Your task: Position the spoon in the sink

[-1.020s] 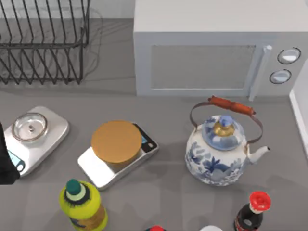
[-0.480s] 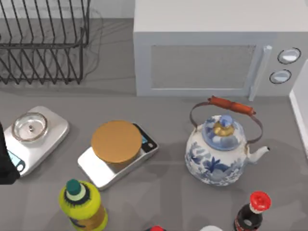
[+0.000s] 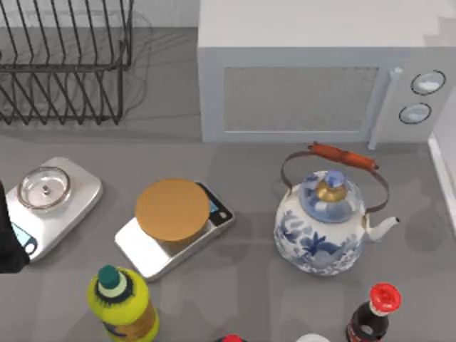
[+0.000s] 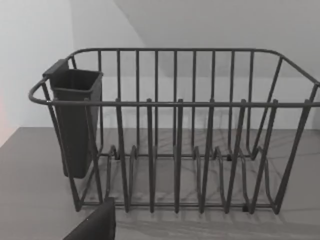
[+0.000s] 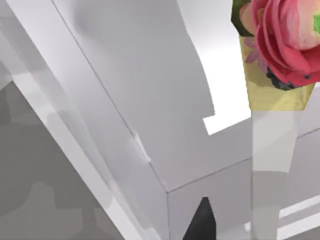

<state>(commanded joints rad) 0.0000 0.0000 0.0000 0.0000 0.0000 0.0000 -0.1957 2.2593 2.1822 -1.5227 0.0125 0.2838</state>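
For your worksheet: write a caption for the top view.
Microwave, rack, teapot, two scales and bottles on a grey counter.

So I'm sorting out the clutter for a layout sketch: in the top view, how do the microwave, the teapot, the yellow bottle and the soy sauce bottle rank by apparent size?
Largest to smallest, as they look from above:
1. microwave
2. teapot
3. yellow bottle
4. soy sauce bottle

Both bottles are cut off by the view's lower edge, so their ranking is unsure.

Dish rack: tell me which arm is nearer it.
Left. The left arm sits at the table's left edge near the dish rack; the right arm's camera faces a white box and pink flower.
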